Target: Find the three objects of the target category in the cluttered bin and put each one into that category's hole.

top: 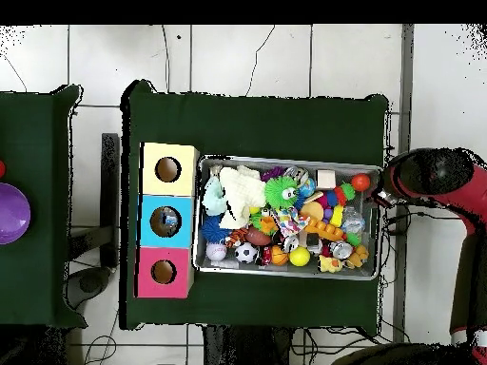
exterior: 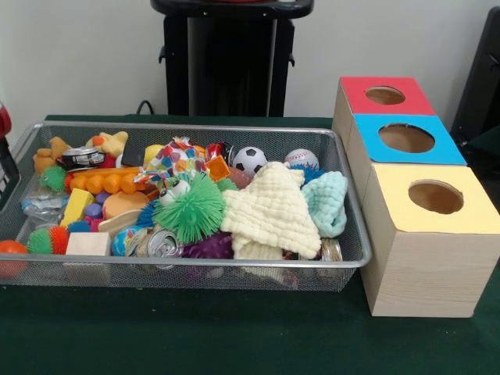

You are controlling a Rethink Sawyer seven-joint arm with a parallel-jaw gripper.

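Dark green cloth worktop, white wall behind, black pedestal at the far side. On it sits a wide shallow silver wire-mesh bin, packed with toys. Just beside one end stand 3 pale wooden boxes. The middle one has the round dark hole in a bright blue panel.

I can pick out only 1 small clear plastic bottle with a pale blue tint in the bin. It lies on its side against the bin's end wall, at the end farthest from the boxes, with a yellow block just beside it. At least one other seems to be in the blue box already, seen through its hole, and I judge any still in the bin is buried, perhaps under the cream waffle cloth or the green spiky ball.

The red and black arm hangs just outside that same bin end in the overhead view. The pincer is hidden under it, so I cannot tell if it is wide or narrow, or holding anything.

The step in hand, as I judge it, is a later pick, and at least one looks done already. To do it well:
- Come straight down on the bottle's middle, across its short width.
- Close gently, since thin plastic will likely crush or squirt out.
- Stay off the mesh wall.
- Don't grab the silver drink can by mistake.
- Lift clear of the clutter before carrying the full bin length to the blue hole, not the red or yellow one.
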